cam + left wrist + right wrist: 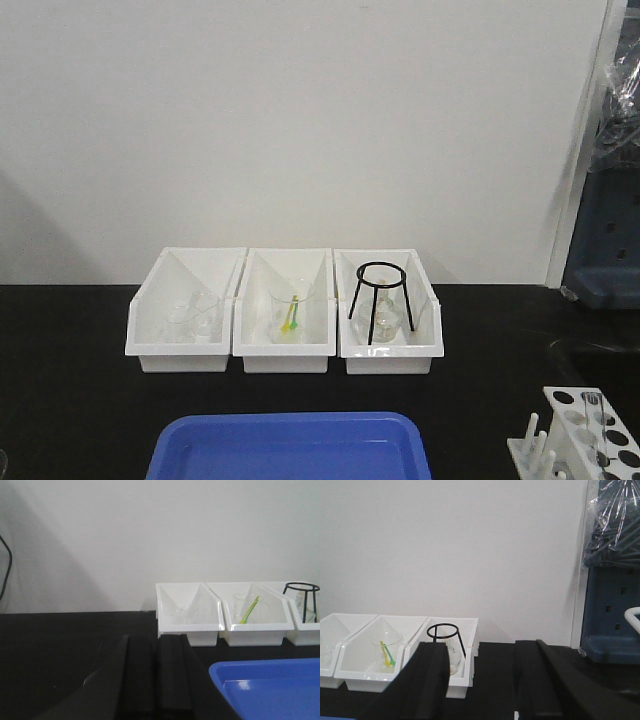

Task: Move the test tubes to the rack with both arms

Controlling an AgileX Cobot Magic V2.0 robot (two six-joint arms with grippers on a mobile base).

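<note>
The white rack point(583, 432) stands at the table's front right corner, partly cut off by the frame edge, with pegs on its left side. A slender clear test tube point(596, 405) seems to stand in one back hole; other tubes are too unclear to tell. Neither arm shows in the front view. In the left wrist view my left gripper point(156, 647) has its two black fingers together, with nothing between them, low over the dark table left of the blue tray point(270, 690). In the right wrist view my right gripper point(482, 652) is open and empty.
Three white bins point(285, 350) stand in a row at the back: beakers point(195, 318) in the left, a beaker with yellow and green sticks point(290, 315) in the middle, a black wire tripod point(380, 300) over a conical flask in the right. A blue crate point(612, 630) stands far right.
</note>
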